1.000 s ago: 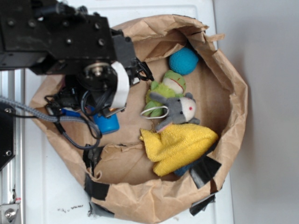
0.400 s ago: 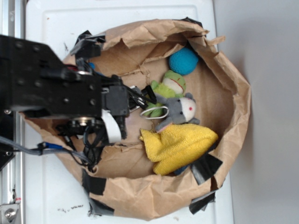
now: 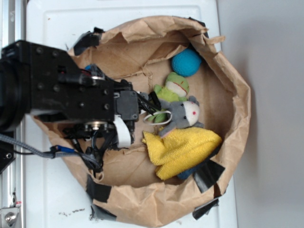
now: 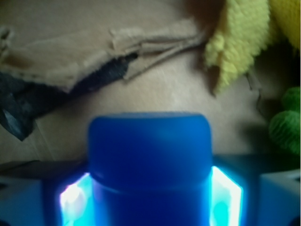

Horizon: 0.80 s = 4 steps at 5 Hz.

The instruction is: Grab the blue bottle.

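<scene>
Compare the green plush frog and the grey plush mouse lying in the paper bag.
Colour: the green plush frog is bright green with a pale face; the grey plush mouse is grey with a white face and a red nose. Position: the frog lies nearer the teal ball; the mouse lies against the yellow cloth. A white loop rests by the mouse, not by the frog's head. Both are small soft toys, side by side and touching.

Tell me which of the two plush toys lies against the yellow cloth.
The grey plush, with the white face and red nose, rests against the yellow cloth. The green plush lies farther off, nearer the teal ball.
</scene>
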### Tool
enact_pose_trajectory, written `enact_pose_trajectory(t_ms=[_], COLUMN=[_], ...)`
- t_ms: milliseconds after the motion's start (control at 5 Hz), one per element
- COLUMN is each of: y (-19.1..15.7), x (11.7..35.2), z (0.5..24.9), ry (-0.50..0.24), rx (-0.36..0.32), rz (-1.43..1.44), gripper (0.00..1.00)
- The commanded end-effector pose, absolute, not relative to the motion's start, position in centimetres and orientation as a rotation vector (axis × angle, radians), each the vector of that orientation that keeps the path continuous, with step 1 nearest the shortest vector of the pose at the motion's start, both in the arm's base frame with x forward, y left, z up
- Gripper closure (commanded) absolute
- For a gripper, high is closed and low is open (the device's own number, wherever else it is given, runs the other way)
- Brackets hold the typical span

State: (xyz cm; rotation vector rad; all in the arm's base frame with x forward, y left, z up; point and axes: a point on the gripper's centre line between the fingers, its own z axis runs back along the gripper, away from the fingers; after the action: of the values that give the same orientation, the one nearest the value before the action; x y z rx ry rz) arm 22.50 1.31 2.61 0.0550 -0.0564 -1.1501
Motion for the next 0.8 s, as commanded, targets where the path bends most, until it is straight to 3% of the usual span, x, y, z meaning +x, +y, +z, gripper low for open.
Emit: enact_pose_trajectory(t_ms=[0,600], y=[1.5,3.3], x=[22.4,23.2], z=[3.7,9.9], ry=[-0.078,-0.163], rx=[0.038,-0.045], rz=[-1.145,-1.037], gripper=[1.0,1.0])
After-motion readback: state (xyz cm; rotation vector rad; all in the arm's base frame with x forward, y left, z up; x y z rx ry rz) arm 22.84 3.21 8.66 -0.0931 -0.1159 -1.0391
